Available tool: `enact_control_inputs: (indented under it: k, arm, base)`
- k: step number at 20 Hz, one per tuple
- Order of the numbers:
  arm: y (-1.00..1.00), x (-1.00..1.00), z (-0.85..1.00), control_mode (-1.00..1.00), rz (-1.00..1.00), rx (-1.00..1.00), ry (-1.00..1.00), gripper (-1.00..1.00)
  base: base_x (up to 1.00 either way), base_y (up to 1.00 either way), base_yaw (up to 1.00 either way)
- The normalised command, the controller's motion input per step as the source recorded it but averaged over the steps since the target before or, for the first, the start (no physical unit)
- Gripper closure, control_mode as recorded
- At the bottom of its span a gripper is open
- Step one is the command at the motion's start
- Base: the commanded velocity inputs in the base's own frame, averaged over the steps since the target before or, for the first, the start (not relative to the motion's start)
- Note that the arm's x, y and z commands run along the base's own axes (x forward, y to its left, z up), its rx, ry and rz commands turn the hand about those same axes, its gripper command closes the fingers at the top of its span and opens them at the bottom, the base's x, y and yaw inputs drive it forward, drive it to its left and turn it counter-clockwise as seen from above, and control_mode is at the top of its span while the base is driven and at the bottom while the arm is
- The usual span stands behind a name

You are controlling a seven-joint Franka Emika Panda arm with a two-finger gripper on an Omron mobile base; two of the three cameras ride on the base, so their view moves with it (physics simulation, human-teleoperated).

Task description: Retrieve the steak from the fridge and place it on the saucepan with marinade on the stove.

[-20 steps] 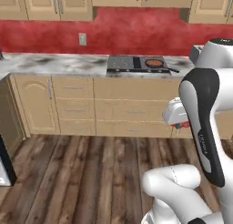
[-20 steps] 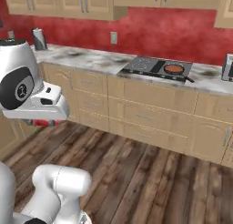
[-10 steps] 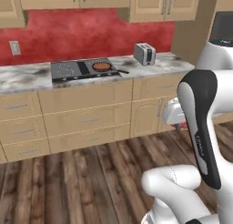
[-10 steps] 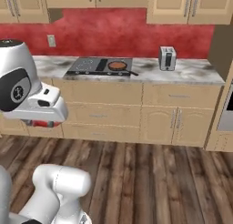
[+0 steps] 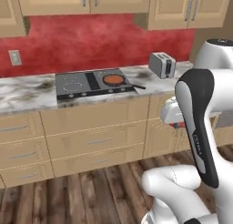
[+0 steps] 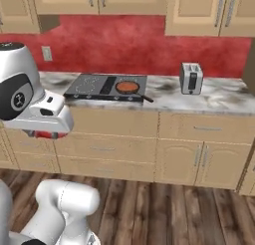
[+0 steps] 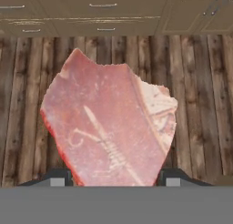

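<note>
Left base cam: the stove sits in the marble counter in front of the red backsplash, and the saucepan is on its right-hand burner with the orange-brown marinade showing as a flat disc, its dark handle poking out toward the right. A toaster stands further right on the same counter, well apart from the pan. The white arm is folded up close on the right, and there's a bit of red peeking out under the hand, that's the steak

Right base cam: same counter from the other side, pan on the stove, toaster off to the right. The red edge of the meat shows just under the white hand at the left, out over the wood floor and nowhere near the pan

Hand cam: the steak is huge in the frame, a pink-red slab with pale streaks, clamped between the two dark fingertips of the gripper, floorboards and cabinet drawers behind it
</note>
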Motion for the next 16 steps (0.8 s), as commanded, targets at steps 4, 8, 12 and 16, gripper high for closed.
enact_control_inputs:
  k: [4,8,12,16]
  arm:
    - [0.0,0.0,0.0,1.0,0.0,0.0,0.0,1.0]
    - [0.0,0.0,0.0,1.0,0.0,0.0,0.0,1.0]
    - [0.0,0.0,0.0,1.0,0.0,0.0,0.0,1.0]
    - [0.0,0.0,0.0,1.0,0.0,0.0,0.0,1.0]
  base:
    - [1.0,0.02,0.21]
    - [1.0,-0.03,0.16]
    - [0.99,-0.31,0.0]
    - [0.94,-0.2,0.0]
